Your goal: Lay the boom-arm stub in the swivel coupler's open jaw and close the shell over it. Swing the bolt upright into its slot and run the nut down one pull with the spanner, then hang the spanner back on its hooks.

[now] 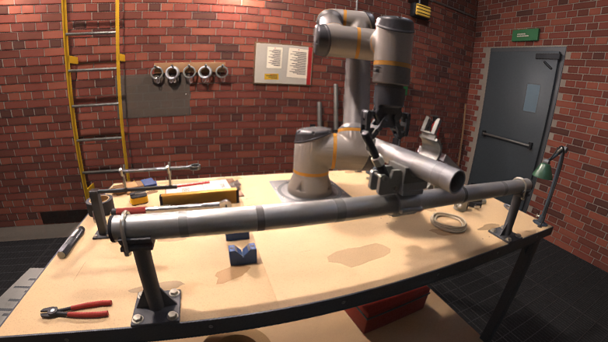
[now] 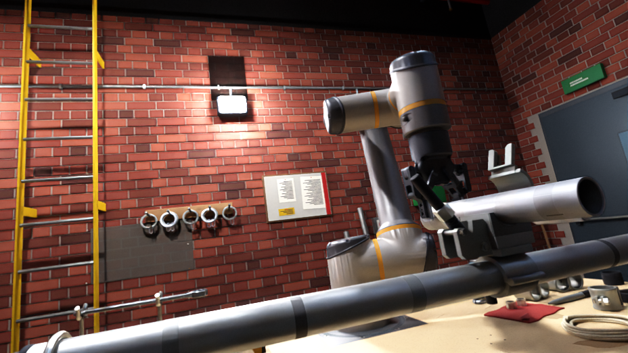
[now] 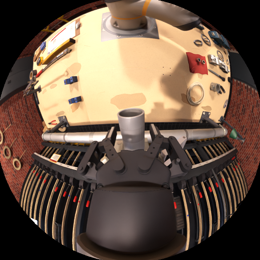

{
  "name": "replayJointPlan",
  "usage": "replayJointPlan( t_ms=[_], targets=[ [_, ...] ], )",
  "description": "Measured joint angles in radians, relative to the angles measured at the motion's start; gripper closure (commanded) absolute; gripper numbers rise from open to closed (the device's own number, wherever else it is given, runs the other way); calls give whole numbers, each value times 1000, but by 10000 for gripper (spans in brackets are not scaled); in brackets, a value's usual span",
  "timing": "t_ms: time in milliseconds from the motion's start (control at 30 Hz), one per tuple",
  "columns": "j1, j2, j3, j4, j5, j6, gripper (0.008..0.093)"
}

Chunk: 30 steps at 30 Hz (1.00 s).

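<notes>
My gripper (image 1: 386, 127) (image 2: 435, 184) (image 3: 132, 138) hangs open and empty just above the rear part of the boom-arm stub (image 1: 419, 163) (image 2: 522, 204) (image 3: 131, 127), a grey tube that lies in the swivel coupler's jaw (image 1: 395, 178) (image 2: 483, 239) on the long horizontal rail (image 1: 297, 212) (image 2: 351, 303). The coupler's shell (image 1: 430, 140) (image 2: 505, 171) stands swung back behind the stub. The black bolt (image 1: 374, 151) (image 2: 432, 199) leans out to the left of the coupler. The spanner (image 1: 157, 169) (image 2: 131, 303) rests on its two hooks at the table's back left.
The rail spans the table's front edge on two posts (image 1: 151, 276) (image 1: 508, 217). A cable coil (image 1: 448, 222), a red cloth (image 2: 522, 311) and small fittings lie to the right, blue V-blocks (image 1: 242, 253) in the middle, and hand tools and a clipboard (image 1: 200, 191) on the left.
</notes>
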Motion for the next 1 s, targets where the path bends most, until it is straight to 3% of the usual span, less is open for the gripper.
replayJointPlan(
  t_ms=[667, 1000],
  targets=[
    [0, -31, -87, 117, 0, 0, 234],
    [0, -36, -106, 142, 0, 0, 234]
  ],
)
